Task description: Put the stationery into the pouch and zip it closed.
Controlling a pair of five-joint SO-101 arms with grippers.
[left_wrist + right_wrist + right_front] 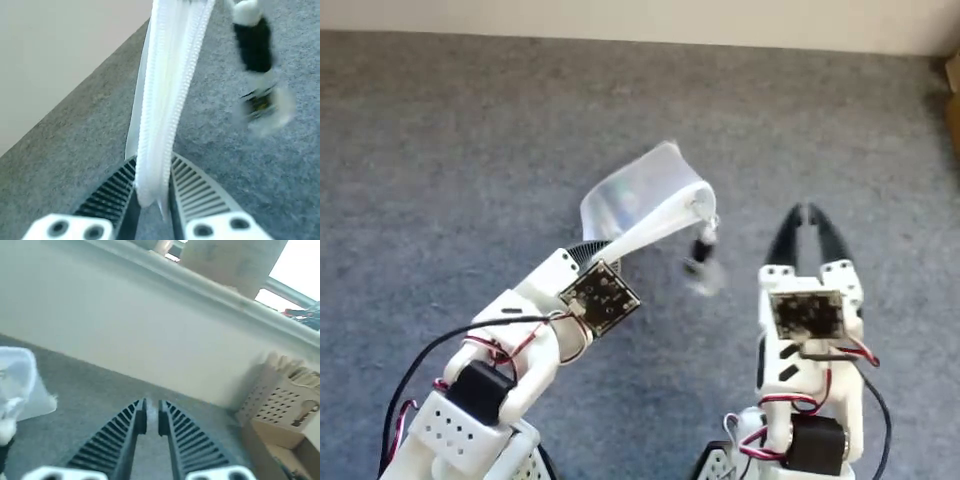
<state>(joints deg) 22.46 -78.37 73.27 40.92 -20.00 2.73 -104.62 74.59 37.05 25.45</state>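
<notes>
My left gripper [592,250] [152,167] is shut on the white zipper edge of the translucent pouch [640,195] [167,90] and holds it up off the grey surface. A small black and white thing [704,258] [254,47] dangles from the pouch's far end, too blurred to identify. To the right of it, my right gripper [810,214] [152,412] points away from the arms' bases, shut with nothing between its fingers. The right wrist view catches a corner of the pouch [17,382] off to one side.
Grey carpet-like cloth [470,150] covers the table. A pale wall [125,325] runs along its far edge. A perforated light-brown box [282,405] stands beyond the right arm, and a brown edge [954,100] shows at the far right.
</notes>
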